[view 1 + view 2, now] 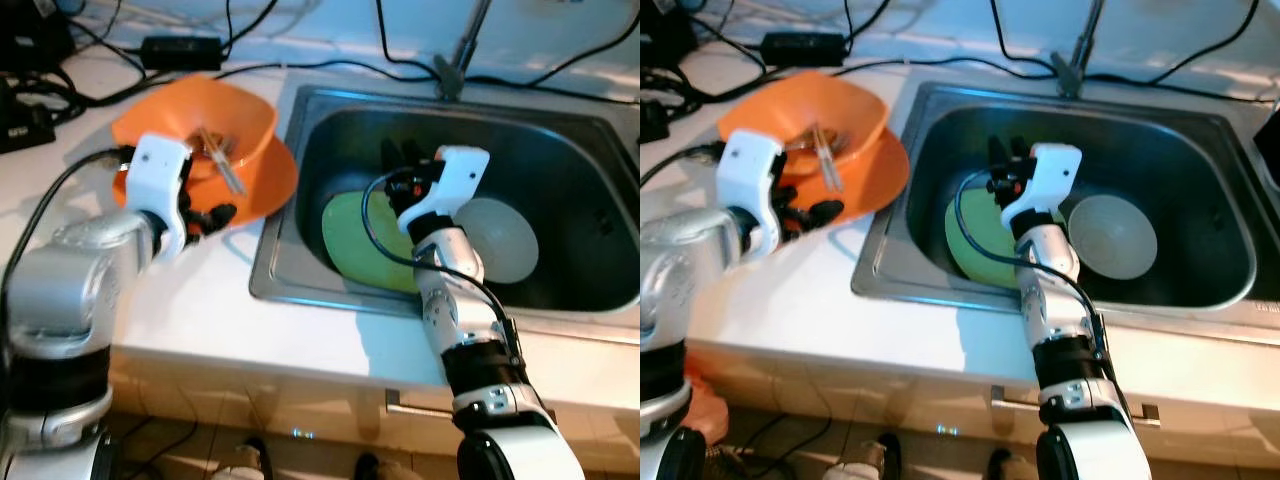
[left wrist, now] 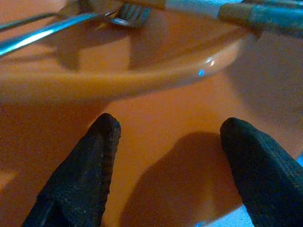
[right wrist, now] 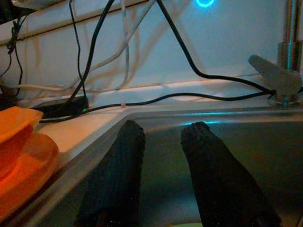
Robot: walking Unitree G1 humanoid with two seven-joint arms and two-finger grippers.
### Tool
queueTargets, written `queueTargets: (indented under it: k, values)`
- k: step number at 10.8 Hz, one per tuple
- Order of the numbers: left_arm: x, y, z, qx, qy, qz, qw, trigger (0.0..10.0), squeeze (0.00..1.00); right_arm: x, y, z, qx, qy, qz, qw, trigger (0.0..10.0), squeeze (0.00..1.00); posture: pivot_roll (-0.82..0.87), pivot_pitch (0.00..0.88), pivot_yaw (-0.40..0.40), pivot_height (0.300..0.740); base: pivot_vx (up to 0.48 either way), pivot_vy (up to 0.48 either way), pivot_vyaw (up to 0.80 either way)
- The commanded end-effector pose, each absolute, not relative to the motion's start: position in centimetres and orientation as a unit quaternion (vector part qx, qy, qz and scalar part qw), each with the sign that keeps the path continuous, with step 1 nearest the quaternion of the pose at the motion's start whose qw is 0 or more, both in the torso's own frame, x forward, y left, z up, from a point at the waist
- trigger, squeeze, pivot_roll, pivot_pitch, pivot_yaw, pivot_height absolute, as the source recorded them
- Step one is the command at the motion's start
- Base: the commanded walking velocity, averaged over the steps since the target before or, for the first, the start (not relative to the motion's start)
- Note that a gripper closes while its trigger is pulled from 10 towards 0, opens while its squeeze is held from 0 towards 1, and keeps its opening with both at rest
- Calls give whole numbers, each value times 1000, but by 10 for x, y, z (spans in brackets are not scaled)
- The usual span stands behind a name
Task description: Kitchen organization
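Currently, organization is at an early stage. The left tool [image 1: 205, 215], fingers spread and empty, is moving at the orange plate [image 1: 265, 185] under the bowl [image 1: 190, 125] holding cutlery [image 1: 222, 160] on the counter [image 1: 200, 300]. The right tool [image 1: 400, 155], released, hovers over the green plate [image 1: 350, 240] and grey plate [image 1: 505, 240] left in the sink [image 1: 560, 150].

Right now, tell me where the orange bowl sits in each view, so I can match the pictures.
Left eye view: orange bowl upper left, on the counter beside the sink.
Right eye view: upper left, left of the sink.
Left wrist view: its orange wall spans the picture, beyond the left tool.
Right wrist view: lower left edge.
Shared landmark, except in the right wrist view: the cutlery lying in the bowl.
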State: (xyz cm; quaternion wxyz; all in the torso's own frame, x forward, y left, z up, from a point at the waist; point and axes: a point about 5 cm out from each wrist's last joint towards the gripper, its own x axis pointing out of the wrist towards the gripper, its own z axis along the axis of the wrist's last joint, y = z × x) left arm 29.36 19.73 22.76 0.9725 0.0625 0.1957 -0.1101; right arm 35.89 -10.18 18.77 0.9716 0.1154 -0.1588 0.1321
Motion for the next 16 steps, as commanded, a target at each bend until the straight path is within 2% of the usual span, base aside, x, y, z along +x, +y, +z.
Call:
queueTargets:
  k: [1,5,8,11,13,16]
  values:
    - [277,199,208,47,257,-98,960,10000,0,358,-110,166,124,-119,120,978,10000,0,225,210,-26,740,0,0,0]
    - [233,199,210,39,253,-78,963,10000,0,362,-106,168,123,-113,135,977,10000,0,263,233,-61,740,0,0,0]
    - [218,195,220,66,214,-84,971,10000,0,365,-103,169,125,-111,140,976,10000,0,279,231,-66,740,0,0,0]
    - [218,188,227,69,189,-88,976,10000,0,367,-103,169,126,-111,142,975,10000,0,276,214,-64,740,0,0,0]
    - [230,178,250,47,131,-98,985,10000,0,369,-104,172,126,-117,139,975,10000,0,264,200,-63,740,0,0,0]
    - [237,175,259,45,119,-108,986,10000,0,369,-103,172,125,-120,141,975,10000,0,253,187,-64,740,0,0,0]
